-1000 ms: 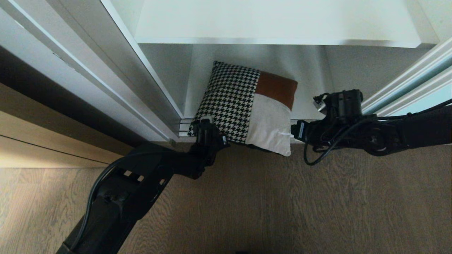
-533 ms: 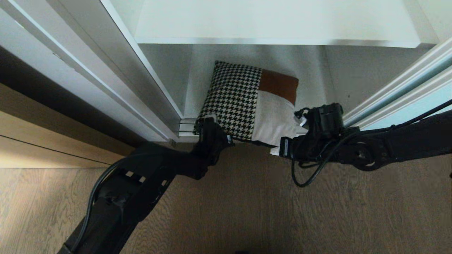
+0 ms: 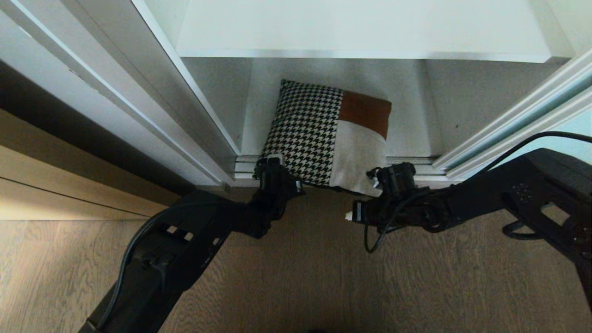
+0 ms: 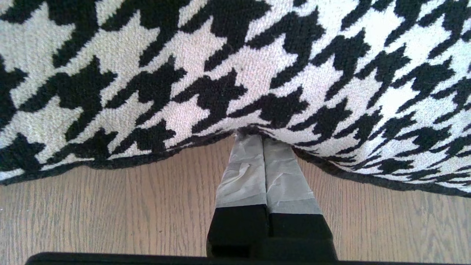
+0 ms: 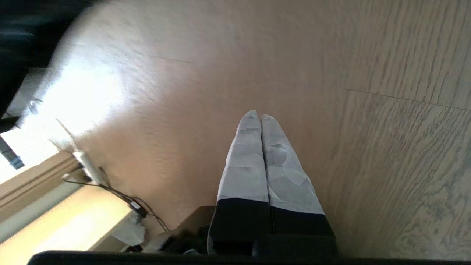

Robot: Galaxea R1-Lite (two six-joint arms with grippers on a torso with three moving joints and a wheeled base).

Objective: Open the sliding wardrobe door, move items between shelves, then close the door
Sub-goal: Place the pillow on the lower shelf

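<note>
**Wardrobe bay, door open, cushion on the lowest level**

1. Wood-grain floor (image 3: 323, 268): brown planks across the near half of the head view.
2. Sliding wardrobe door (image 3: 569, 125): pale aqua glass in a silver-white frame, standing at the right of the opening; the bay behind it is exposed.
3. Shelf (image 3: 360, 32): plain white board spanning the bay, above the cushion.
4. Bottom board (image 3: 416, 134): white, behind the door track (image 3: 416, 162).
5. Cushion (image 3: 323, 134): square, houndstooth panel on the left, rust-brown patch top right, cream patch below it. It lies on the bottom board, its near edge overhanging the track onto the floor.
6. Left arm (image 3: 175, 240): black, reaching in from lower left.
7. Right arm (image 3: 508, 194): black, entering from the right, low over the floor.
8. Left gripper (image 4: 263, 138): taped fingers pinched together on the cushion's houndstooth hem at its near-left corner.
9. Right gripper (image 5: 260, 116): taped fingers pressed together, holding nothing, pointing over bare floor just beside the cushion's near-right corner.
</note>
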